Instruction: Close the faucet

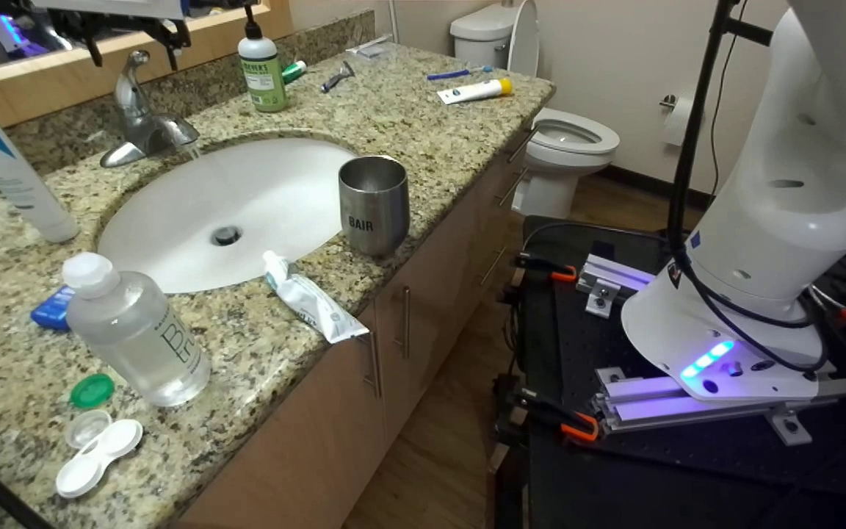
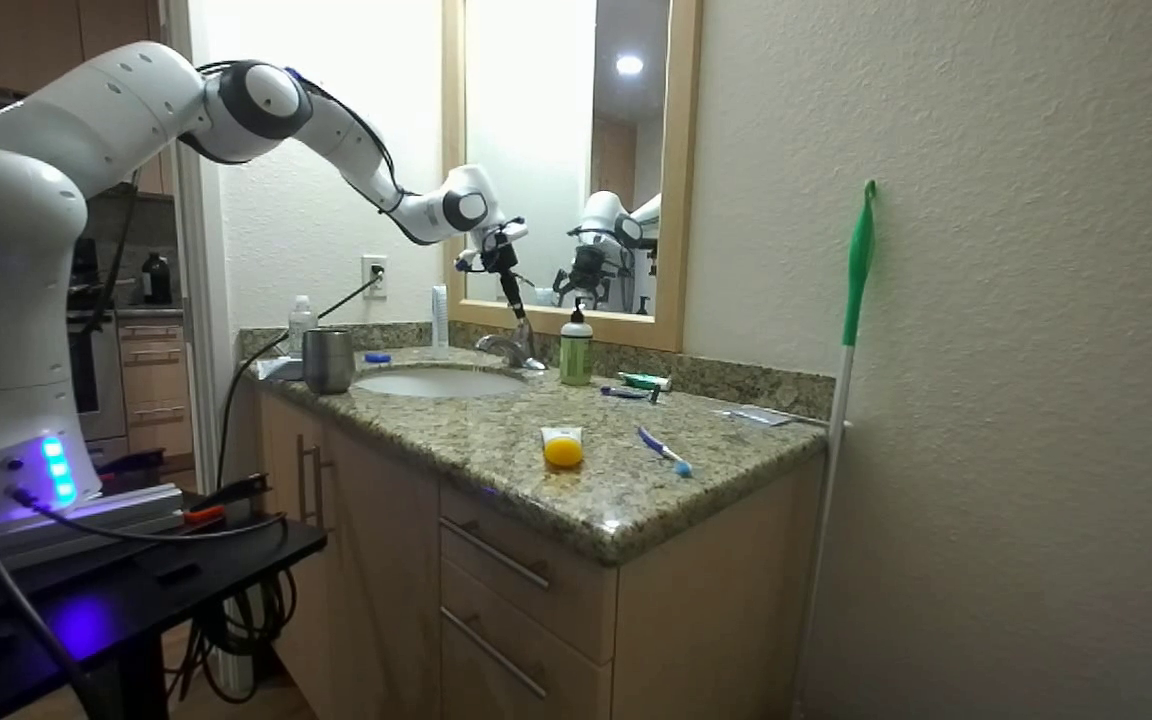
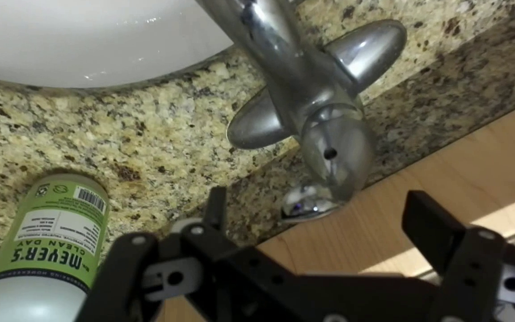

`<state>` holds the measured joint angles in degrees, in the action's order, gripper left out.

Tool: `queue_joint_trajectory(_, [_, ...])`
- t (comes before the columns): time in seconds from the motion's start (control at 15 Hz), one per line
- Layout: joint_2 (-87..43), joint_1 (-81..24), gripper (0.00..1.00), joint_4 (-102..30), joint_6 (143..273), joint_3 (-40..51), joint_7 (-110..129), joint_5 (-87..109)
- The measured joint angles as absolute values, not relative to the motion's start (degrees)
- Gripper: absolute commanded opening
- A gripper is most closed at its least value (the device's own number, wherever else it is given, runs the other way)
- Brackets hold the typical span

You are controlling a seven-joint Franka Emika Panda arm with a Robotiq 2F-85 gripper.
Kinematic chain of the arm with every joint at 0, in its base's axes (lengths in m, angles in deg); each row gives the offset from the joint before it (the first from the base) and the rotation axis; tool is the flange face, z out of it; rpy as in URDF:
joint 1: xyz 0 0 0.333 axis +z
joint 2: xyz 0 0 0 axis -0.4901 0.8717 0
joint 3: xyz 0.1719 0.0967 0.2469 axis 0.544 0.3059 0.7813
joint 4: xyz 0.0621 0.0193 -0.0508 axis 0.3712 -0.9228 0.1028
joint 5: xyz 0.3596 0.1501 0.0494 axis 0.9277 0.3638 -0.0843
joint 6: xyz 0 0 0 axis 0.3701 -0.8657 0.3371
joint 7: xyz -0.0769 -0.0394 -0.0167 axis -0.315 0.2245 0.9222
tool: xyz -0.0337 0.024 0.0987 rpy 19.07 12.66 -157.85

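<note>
The chrome faucet [image 1: 145, 132] stands at the back rim of the white basin [image 1: 283, 169]. It also shows in an exterior view [image 2: 508, 348] and in the wrist view [image 3: 302, 85]. Its lever handle [image 1: 131, 81] is tilted up, and a thin stream of water runs from the spout. My gripper [image 1: 135, 60] is open and empty, pointing down at the handle. In the wrist view the fingers of the gripper [image 3: 318, 203] stand wide apart on either side of the handle's end [image 3: 313, 203], with gaps visible on both sides. In an exterior view the gripper [image 2: 518, 312] is just above the handle.
A green soap bottle [image 1: 261, 73] stands beside the faucet. A white tube [image 1: 12, 176] stands on its other side. The mirror frame [image 3: 463, 156] and stone backsplash are close behind. A steel cup [image 1: 374, 209] and a clear bottle [image 1: 140, 330] stand near the basin's front.
</note>
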<state>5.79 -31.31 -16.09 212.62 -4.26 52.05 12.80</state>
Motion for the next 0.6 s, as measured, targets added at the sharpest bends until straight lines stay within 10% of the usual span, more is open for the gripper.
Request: queue_joint_trajectory(0.6, [3.5, -29.5, 1.0, -19.0, 212.9, -6.8, 57.5, 11.9])
